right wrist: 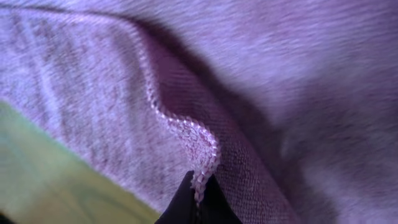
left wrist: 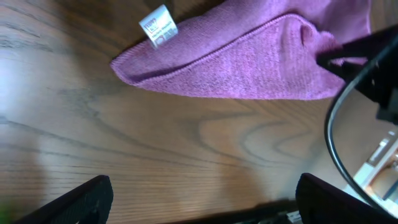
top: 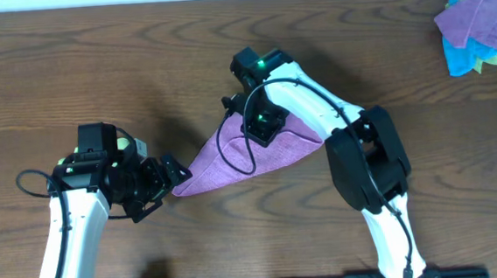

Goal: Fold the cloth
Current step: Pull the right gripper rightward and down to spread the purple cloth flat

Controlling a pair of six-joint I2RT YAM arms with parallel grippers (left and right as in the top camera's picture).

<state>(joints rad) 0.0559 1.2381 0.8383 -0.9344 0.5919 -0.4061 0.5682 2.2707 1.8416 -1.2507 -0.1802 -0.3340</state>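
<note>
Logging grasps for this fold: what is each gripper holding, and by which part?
The right gripper pinches the purple cloth at its stitched hem; the left gripper is open, holding nothing.

- Cloth (top: pixel 207 172): plain purple-pink with a fine woven texture; its hem (right wrist: pixel 186 130) is a paler pink line of stitching.
- Tag (left wrist: pixel 158 26): white with small dark print.
- Table (top: pixel 94 62): dark brown wood, streaked with grain.
- Pile (top: pixel 479 19): purple on top, with blue and a little yellow-green beneath.
- Arms (top: pixel 67 235): white shells and black joints; green lights on the right one.
- Cable (left wrist: pixel 330 140): black.
</note>
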